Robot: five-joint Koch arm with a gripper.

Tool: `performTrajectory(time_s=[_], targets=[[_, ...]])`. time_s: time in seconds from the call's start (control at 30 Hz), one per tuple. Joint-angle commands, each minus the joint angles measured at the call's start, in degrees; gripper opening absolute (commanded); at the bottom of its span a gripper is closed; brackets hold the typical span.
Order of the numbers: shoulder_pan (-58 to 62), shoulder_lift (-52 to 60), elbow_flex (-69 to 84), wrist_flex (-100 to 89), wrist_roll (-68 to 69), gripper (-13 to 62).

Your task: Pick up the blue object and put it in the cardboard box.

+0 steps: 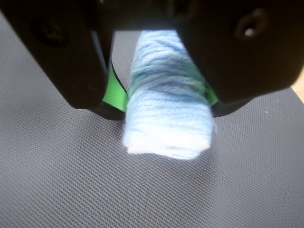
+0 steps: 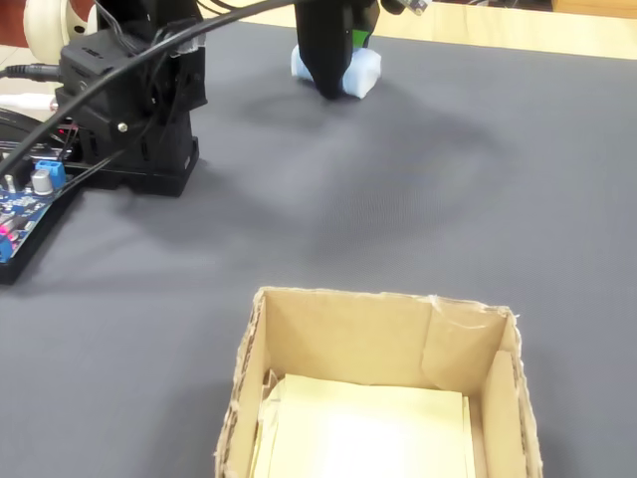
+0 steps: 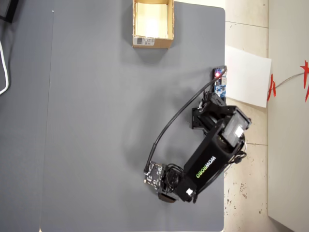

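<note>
The blue object (image 1: 166, 126) is a pale blue roll of yarn lying on the dark grey mat. My gripper (image 1: 166, 102) straddles its middle, and both green-padded jaws press its sides, so the wraps pinch in there. In the fixed view the roll (image 2: 364, 72) sits far back on the mat, with the black gripper (image 2: 333, 78) coming down over it. In the overhead view the arm covers the roll, and the gripper (image 3: 164, 195) is near the bottom. The cardboard box (image 2: 378, 301) stands open at the near edge with a pale yellow inside. In the overhead view the box (image 3: 135, 21) is at the top.
The arm's black base (image 2: 129, 110) with its cables stands at the left. A blue circuit board (image 2: 22, 204) lies beside it. In the overhead view white paper (image 3: 246, 75) lies off the mat's right edge. A wide stretch of grey mat (image 2: 398, 199) separates roll and box.
</note>
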Motion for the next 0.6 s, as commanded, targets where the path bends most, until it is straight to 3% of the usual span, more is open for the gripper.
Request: performTrajectory(time_s=[0.0, 0.2, 0.57], targets=[[0.0, -1.23, -2.02, -0.7, 1.32, 21.5], [-0.09, -2.9, -3.78, -0.09, -0.35, 13.1], [3.87, 2.46, -4.22, -2.2, -2.37, 12.2]])
